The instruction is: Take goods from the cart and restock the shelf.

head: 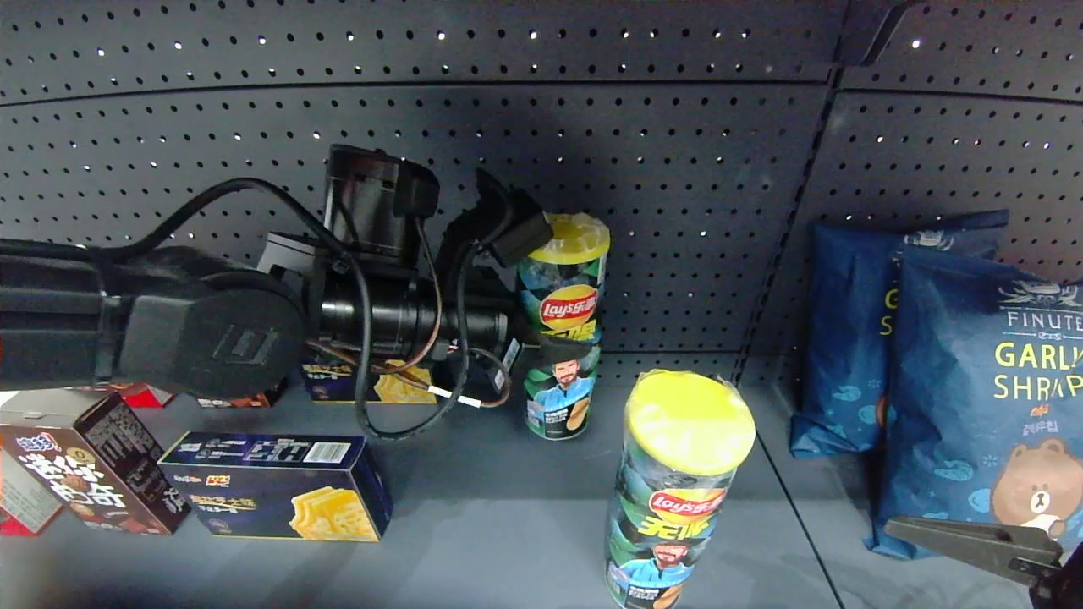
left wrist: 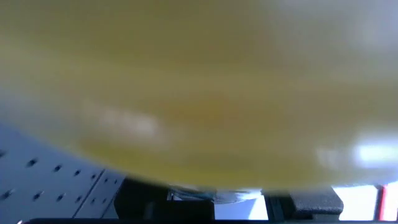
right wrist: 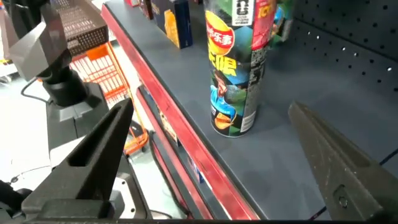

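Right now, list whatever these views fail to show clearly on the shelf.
Head view: rear can, its middle hidden by the left arm.
Head view: box behind that arm, mostly covered.
Head view: snack bags, cut by the edge.
Left wrist view: a yellow blur, too close to identify.

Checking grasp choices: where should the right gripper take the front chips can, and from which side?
Probably around the mid-body of the front chips can, coming level from its right side. It stands upright, its round wall suits a side pinch, and the open right gripper sits on that side.
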Robot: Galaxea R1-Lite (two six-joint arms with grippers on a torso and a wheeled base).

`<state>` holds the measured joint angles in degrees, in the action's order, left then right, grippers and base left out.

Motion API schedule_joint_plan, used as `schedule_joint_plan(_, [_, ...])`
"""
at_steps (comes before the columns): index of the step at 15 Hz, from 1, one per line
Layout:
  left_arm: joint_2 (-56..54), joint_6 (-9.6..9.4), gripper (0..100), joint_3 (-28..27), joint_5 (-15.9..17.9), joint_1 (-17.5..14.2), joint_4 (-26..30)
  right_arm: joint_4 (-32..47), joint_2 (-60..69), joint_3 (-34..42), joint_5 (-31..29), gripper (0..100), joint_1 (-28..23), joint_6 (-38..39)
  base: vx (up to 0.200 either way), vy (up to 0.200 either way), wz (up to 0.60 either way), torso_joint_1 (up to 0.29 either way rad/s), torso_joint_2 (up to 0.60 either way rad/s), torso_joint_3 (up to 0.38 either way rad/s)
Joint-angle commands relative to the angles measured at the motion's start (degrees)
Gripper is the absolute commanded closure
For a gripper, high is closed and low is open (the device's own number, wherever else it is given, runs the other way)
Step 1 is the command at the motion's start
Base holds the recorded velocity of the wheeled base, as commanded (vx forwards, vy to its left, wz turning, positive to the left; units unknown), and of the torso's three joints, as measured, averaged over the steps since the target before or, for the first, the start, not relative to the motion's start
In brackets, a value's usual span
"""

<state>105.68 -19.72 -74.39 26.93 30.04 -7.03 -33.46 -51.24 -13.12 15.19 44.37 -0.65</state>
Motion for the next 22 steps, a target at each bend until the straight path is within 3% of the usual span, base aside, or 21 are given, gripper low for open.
schedule_joint_plan(1, [2.6, -0.05, 100, 0.21, -0.91, 0.02, -1.32, -0.46, -1.15, -0.51, 0.02, 0, -0.78, 0.12, 0.0, 0.0, 0.0, 0.0, 0.0, 0.0])
schedule_joint_plan(2, [4.1, -0.23, 100, 0.56, -3.55, 0.02, -4.39, -1.08, -1.59, -0.77, 0.1, 0, -1.75, 0.91, 0.0, 0.0, 0.0, 0.0, 0.0, 0.0])
schedule_joint_plan(4, [5.94, 0.56, 100, -0.14, -3.02, 0.28, -6.06, -1.43, -1.59, -0.68, 0.1, 0, -1.83, 1.53, 0.0, 0.0, 0.0, 0.0, 0.0, 0.0])
schedule_joint_plan(6, [7.87, 1.88, 100, -1.73, 2.95, 0.28, -8.0, -1.43, -1.67, -0.86, 0.1, 0, -2.54, 1.61, 0.0, 0.0, 0.0, 0.0, 0.0, 0.0])
schedule_joint_plan(8, [9.02, 2.5, 100, -1.9, 4.01, 0.37, -10.1, -1.43, -1.59, -0.77, 0.1, 0, -3.15, 1.61, 0.0, 0.0, 0.0, 0.0, 0.0, 0.0])
schedule_joint_plan(11, [10.16, 2.5, 100, -2.87, 4.45, 0.55, -10.63, -1.43, -2.02, -0.77, 0.19, 0, -3.07, 1.61, 0.0, 0.0, 0.0, 0.0, 0.0, 0.0])
schedule_joint_plan(13, [10.51, 2.59, 100, -3.48, 7.88, 0.55, -10.28, -1.43, -2.11, -0.68, 0.19, 0, -3.07, 1.61, 0.0, 0.0, 0.0, 0.0, 0.0, 0.0])
schedule_joint_plan(22, [11.57, 2.06, 100, -3.75, 8.14, 1.43, -9.14, -1.43, -1.15, 0.11, 0.19, 0, -3.07, 1.61, 0.0, 0.0, 0.0, 0.0, 0.0, 0.0])
